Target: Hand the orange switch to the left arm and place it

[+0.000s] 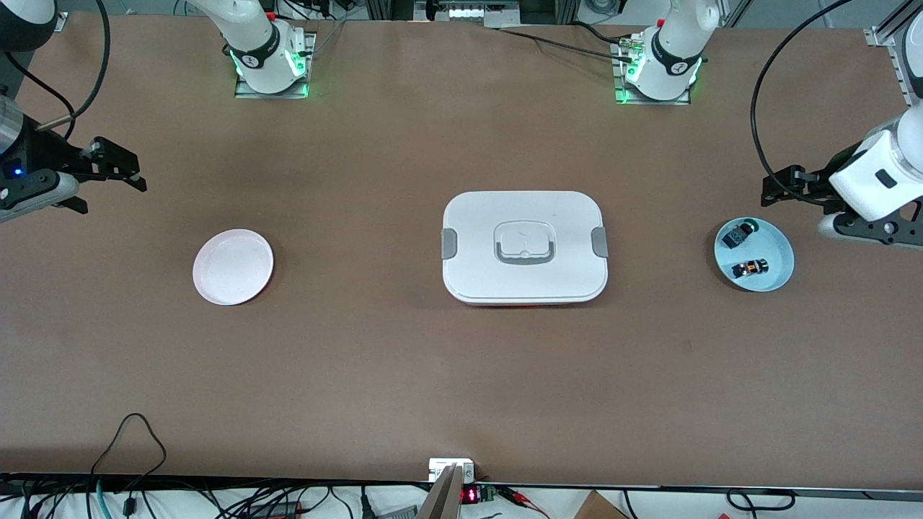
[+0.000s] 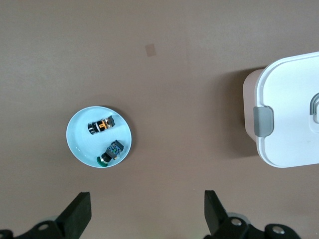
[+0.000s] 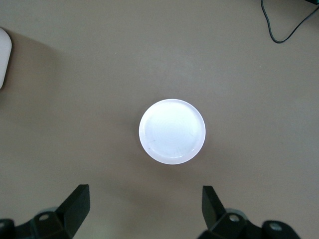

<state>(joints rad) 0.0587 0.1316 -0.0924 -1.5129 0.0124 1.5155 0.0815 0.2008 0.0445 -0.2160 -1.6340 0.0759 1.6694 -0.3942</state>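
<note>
The orange switch point(image 1: 750, 269) point(image 2: 101, 125) lies on a small light-blue plate point(image 1: 780, 254) point(image 2: 79, 144) toward the left arm's end of the table. My left gripper point(image 1: 775, 191) point(image 2: 147, 199) hangs open and empty over the bare table just beside that plate. The white lidded box point(image 1: 524, 246) point(image 2: 294, 114) sits at the table's middle, its corner also in the right wrist view point(image 3: 2, 55). My right gripper point(image 1: 112, 196) point(image 3: 144, 191) hangs open and empty over the right arm's end of the table, near a pale round plate point(image 1: 233, 267) point(image 3: 172, 131).
A black-blue component with a green tip point(image 1: 739, 234) point(image 2: 112, 151) shares the blue plate, farther from the front camera than the switch. Cables point(image 1: 137, 440) and a small device point(image 1: 451, 468) lie along the table's near edge. Both arm bases point(image 1: 270, 61) point(image 1: 660, 68) stand at the far edge.
</note>
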